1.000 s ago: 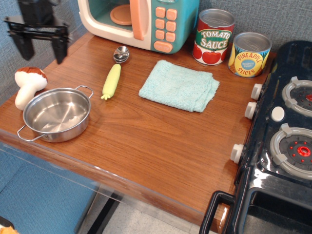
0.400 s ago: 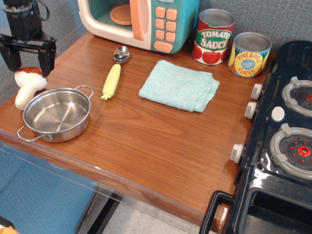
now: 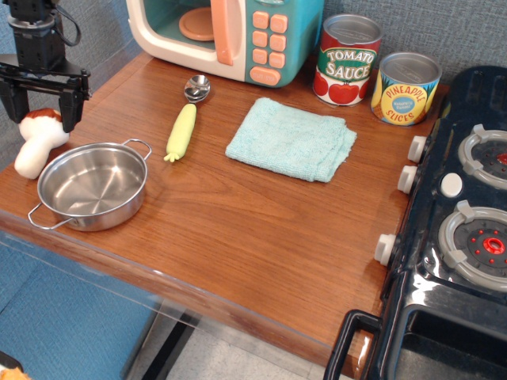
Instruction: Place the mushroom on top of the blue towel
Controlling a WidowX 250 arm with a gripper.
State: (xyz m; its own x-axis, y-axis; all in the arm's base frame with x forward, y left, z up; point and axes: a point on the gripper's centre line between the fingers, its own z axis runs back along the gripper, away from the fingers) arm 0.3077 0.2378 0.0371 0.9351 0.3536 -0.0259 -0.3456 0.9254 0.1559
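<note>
The mushroom (image 3: 33,150), with a reddish-brown cap and fat white stem, lies at the table's far left edge, beside the steel pot. My gripper (image 3: 42,112) is right above it, open, with a finger on each side of the cap. I cannot tell whether the fingers touch it. The light aqua-blue towel (image 3: 291,138) lies folded on the wooden table, right of centre, with nothing on it.
The steel pot (image 3: 91,186) stands just right of the mushroom. A yellow-green corn cob (image 3: 181,131) and a spoon (image 3: 197,87) lie between pot and towel. A toy microwave (image 3: 230,36) and two cans (image 3: 345,59) stand at the back. A black stove (image 3: 467,214) is at the right.
My gripper has moved left and down from above the table onto the mushroom. The mushroom has shifted slightly to the left.
</note>
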